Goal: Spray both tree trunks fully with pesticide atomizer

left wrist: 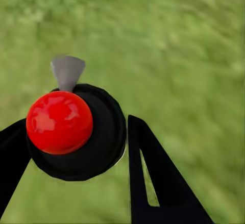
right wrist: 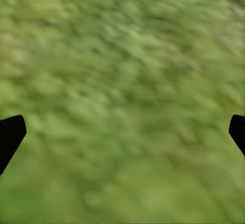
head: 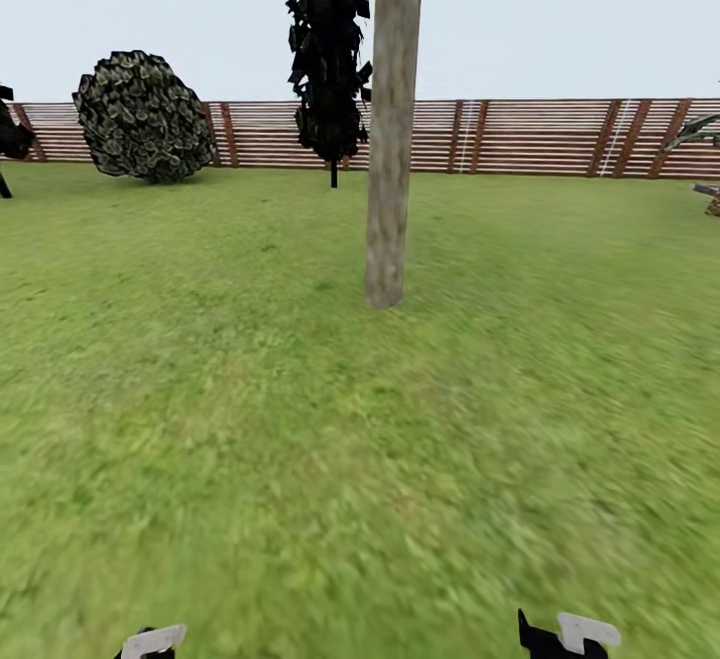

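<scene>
On my left wrist feed the left gripper (left wrist: 76, 152) has its black fingers (left wrist: 153, 183) pinching the pesticide atomizer (left wrist: 76, 132), red cap toward the lens and grey nozzle beyond it, above blurred lawn (left wrist: 184, 45). In the head view that arm sits low, its pale tip at the bottom edge. Ahead, a round shrub (head: 145, 117) stands by the slatted fence (head: 530, 137); a tree trunk (head: 391, 129) rises near centre. My right gripper (right wrist: 122, 132) hangs over grass, jaws spread wide apart, also low at the bottom edge.
</scene>
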`<state>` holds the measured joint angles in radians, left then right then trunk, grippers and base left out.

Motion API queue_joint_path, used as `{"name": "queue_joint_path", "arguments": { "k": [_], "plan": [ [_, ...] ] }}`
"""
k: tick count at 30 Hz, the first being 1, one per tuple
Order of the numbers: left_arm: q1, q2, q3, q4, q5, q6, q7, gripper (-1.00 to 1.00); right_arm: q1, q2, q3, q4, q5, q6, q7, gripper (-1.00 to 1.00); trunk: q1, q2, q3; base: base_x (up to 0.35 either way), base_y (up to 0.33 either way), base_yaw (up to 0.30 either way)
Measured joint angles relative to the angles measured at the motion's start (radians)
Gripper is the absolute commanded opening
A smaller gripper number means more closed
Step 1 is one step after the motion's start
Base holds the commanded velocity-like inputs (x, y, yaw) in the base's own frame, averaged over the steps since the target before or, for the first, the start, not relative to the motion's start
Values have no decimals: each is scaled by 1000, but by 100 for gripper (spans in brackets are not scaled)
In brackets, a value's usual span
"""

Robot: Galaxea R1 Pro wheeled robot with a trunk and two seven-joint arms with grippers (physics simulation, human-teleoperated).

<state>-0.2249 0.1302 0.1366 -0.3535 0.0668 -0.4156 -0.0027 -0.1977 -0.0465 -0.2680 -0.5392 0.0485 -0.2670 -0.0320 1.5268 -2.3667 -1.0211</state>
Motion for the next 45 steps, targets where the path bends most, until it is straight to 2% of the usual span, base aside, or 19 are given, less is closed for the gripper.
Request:
{"name": "queue_joint_path", "arguments": {
  "k": [17,45],
  "plan": [
    [0,0,0,0,0,0,0,-100,0,0,1,0,0,0,1,100,0,0,-25,335,0,-26],
    [0,0,0,0,0,0,0,-100,0,0,1,0,0,0,1,100,0,0,-26,335,0,-1]
  ]
}}
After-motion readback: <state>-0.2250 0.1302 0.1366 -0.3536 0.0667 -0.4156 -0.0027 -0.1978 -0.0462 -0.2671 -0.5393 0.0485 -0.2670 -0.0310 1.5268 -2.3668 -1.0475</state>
